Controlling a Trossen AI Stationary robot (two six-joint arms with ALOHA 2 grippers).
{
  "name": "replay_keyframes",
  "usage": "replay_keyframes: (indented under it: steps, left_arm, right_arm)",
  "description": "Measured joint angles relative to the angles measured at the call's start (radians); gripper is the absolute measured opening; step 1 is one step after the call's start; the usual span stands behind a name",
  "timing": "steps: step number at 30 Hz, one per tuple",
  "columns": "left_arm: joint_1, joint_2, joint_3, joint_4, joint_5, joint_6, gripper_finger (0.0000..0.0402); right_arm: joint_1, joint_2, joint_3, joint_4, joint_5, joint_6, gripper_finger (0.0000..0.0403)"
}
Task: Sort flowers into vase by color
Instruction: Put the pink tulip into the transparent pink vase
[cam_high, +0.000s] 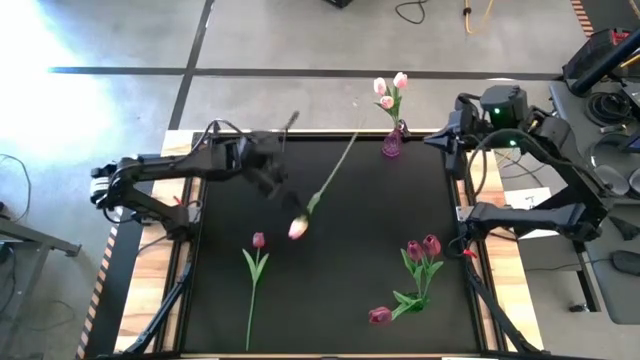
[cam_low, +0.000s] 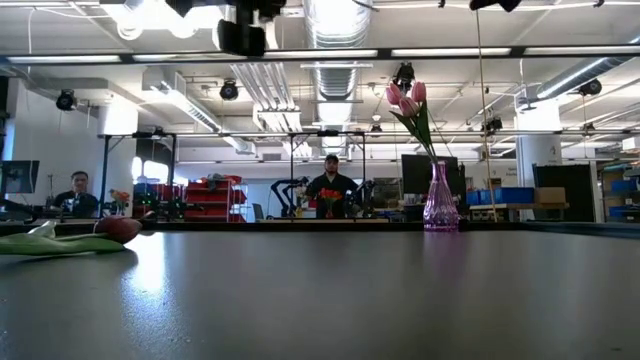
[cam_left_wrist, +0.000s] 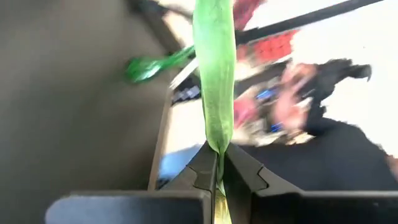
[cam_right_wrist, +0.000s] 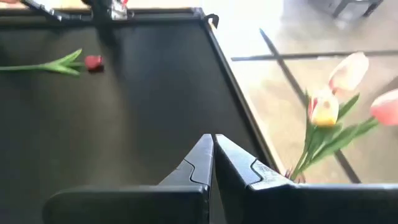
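Black tabletop (cam_high: 330, 300) fills the overhead view. Above it, the left gripper (cam_left_wrist: 219, 180) has its fingers clamped on the green stem of a pale pink artificial tulip (cam_high: 298, 229). A small purple glass vase (cam_high: 392, 143) at the far edge holds pink tulips. The stem likely needs righting, its end lowered into the vase's narrow neck. The right gripper (cam_right_wrist: 213, 163), fingers closed on nothing, waits beside the vase.

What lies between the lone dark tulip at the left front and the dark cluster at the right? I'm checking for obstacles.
In the high view, only bare black mat separates the lone dark tulip from the dark cluster.
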Motion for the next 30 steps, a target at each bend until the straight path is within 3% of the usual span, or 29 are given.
replay_keyframes:
  steps: [4, 7, 12, 18, 24, 30]
  left_arm:
    - [0.090, 0.020, -0.084, 0.341, 0.107, -0.204, 0.0000]
    - [0.126, 0.061, -0.108, 0.449, 0.118, -0.372, 0.0000]
    - [0.159, 0.121, -0.087, 0.451, 0.072, -0.497, 0.0000]
    - [0.196, 0.190, -0.013, 0.447, 0.069, -0.574, 0.0000]
    - [0.235, 0.255, 0.068, 0.443, 0.131, -0.567, 0.0000]
    - [0.249, 0.324, 0.143, 0.443, 0.219, -0.564, 0.0000]
  right_arm:
    - [0.007, 0.027, 0.000, 0.053, 0.000, 0.020, 0.0022]
    - [0.046, 0.065, 0.000, 0.083, 0.001, 0.007, 0.0041]
    - [0.149, 0.140, 0.000, 0.148, 0.063, -0.029, 0.0082]
    - [0.303, 0.238, 0.000, 0.229, 0.261, -0.182, 0.0133]
    - [0.421, 0.334, 0.000, 0.385, 0.431, -0.331, 0.0163]
    - [0.469, 0.415, 0.000, 0.489, 0.462, -0.441, 0.0162]
